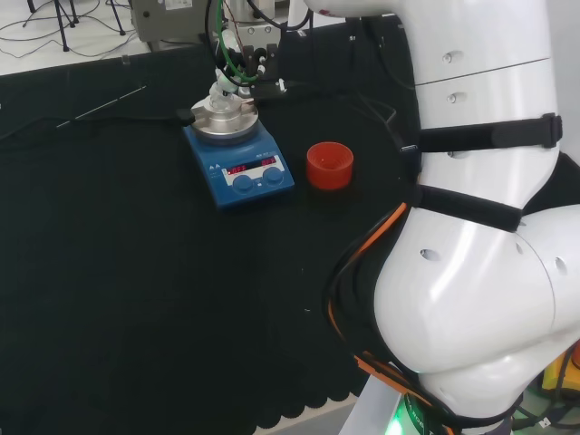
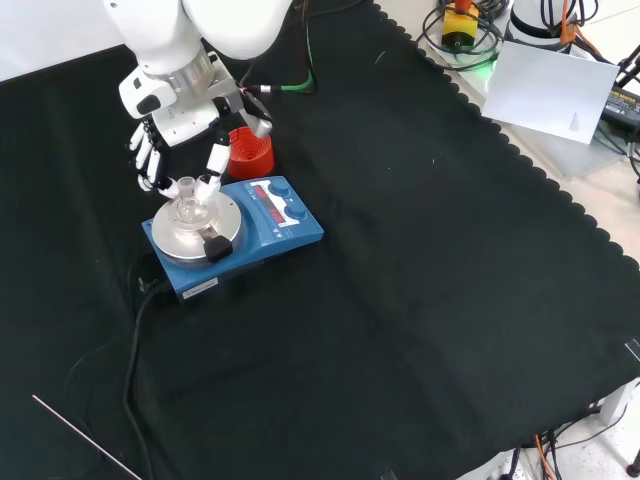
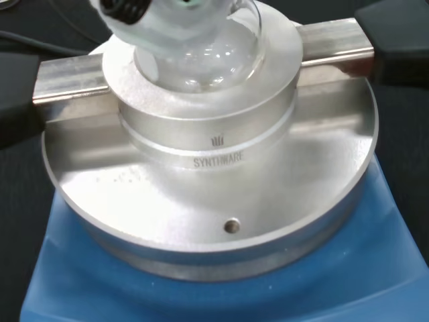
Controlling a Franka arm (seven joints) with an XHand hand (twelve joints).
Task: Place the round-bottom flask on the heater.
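The clear round-bottom flask (image 2: 190, 208) sits in the well of the round metal block (image 3: 208, 134) on top of the blue heater (image 2: 270, 235). In the head view the flask (image 1: 223, 98) stands on the heater (image 1: 240, 177) at the back of the cloth. The hand (image 2: 175, 110) hangs right over it, fingers and thumb curled down on either side of the flask's necks. In the wrist view the flask's bulb (image 3: 201, 60) rests in the block, with a blurred white finger (image 3: 127, 13) against its top.
A red ribbed ring stand (image 2: 250, 150) stands right behind the heater in the front view, to its right in the head view (image 1: 329, 165). The heater's black cable (image 2: 135, 330) runs across the cloth. A thin rod (image 2: 80, 430) lies near the cloth's edge.
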